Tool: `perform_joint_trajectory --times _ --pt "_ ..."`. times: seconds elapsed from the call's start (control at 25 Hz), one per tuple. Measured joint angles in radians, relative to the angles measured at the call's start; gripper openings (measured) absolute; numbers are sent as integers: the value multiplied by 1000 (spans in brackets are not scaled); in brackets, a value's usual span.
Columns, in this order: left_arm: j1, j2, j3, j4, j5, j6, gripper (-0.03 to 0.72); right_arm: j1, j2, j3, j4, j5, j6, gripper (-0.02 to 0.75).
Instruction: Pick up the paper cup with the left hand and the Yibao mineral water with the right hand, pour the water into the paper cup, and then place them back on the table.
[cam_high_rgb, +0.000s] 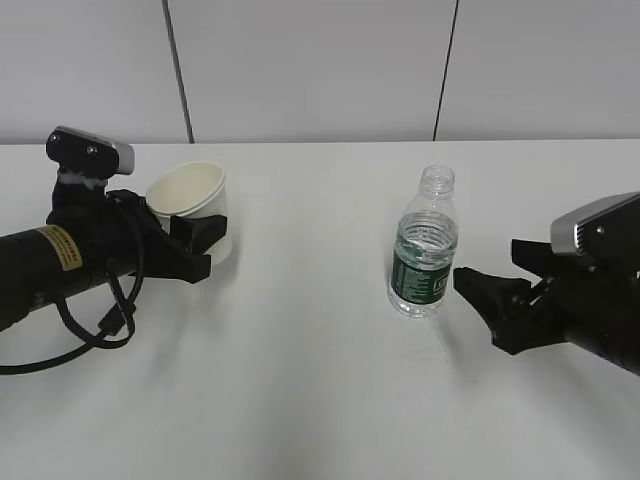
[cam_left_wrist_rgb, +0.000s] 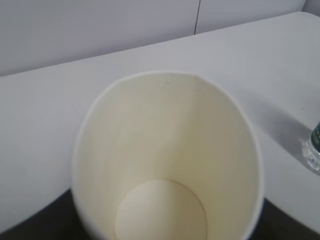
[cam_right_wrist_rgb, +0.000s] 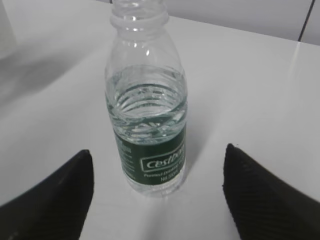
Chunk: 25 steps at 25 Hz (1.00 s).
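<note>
A: Where is the cup?

B: The small, plain off-white paper cup (cam_high_rgb: 190, 205) is on the left side of the large white matte table (cam_high_rgb: 300, 400), tilted slightly away from the middle. The left hand (cam_high_rgb: 195, 245), a black tubular arm with a yellow sticker and a grey camera block, has its black fingers (cam_high_rgb: 200, 232) on either side of the cup's lower wall.

A: Is it gripping?

B: The fingers sit against the cup's sides, so they look closed on it. Whether the base touches the table, I cannot tell. The left wrist view looks straight down into the cup (cam_left_wrist_rgb: 165, 165); its inside is dry and bare, with the round bottom showing.

A: And the bottle?

B: The small clear ribbed plastic bottle with a dark green label (cam_high_rgb: 424, 250) stands upright right of centre, uncapped, well apart from the cup. The water (cam_right_wrist_rgb: 147, 102), clear and colourless, reaches roughly the shoulder, just above the label.

A: The other arm?

B: The right hand (cam_high_rgb: 490, 295), bulky and black with a grey-topped camera block, hangs just beside the bottle. Its jaws are spread wide. In the right wrist view the fingers (cam_right_wrist_rgb: 50, 200) frame the bottle (cam_right_wrist_rgb: 150, 120) on both sides without touching it, holding nothing.
</note>
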<state>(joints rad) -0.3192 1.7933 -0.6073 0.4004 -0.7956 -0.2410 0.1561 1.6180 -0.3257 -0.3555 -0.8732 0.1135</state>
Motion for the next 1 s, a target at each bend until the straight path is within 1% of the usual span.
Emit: perform_joint_trajectory --times 0.12,0.2,0.4,0.72,1.0 --pt "0 0 0 0 3 0 412 3 79 -29 2 -91 0 626" --pt "0 0 0 2 3 0 412 3 137 -54 -7 -122 -2 641" --pt "0 0 0 10 3 0 412 6 261 -121 -29 -200 -2 650" --pt "0 0 0 19 3 0 412 6 384 -219 -77 -241 -2 650" --pt "0 0 0 30 3 0 412 39 456 -306 -83 -244 -2 649"
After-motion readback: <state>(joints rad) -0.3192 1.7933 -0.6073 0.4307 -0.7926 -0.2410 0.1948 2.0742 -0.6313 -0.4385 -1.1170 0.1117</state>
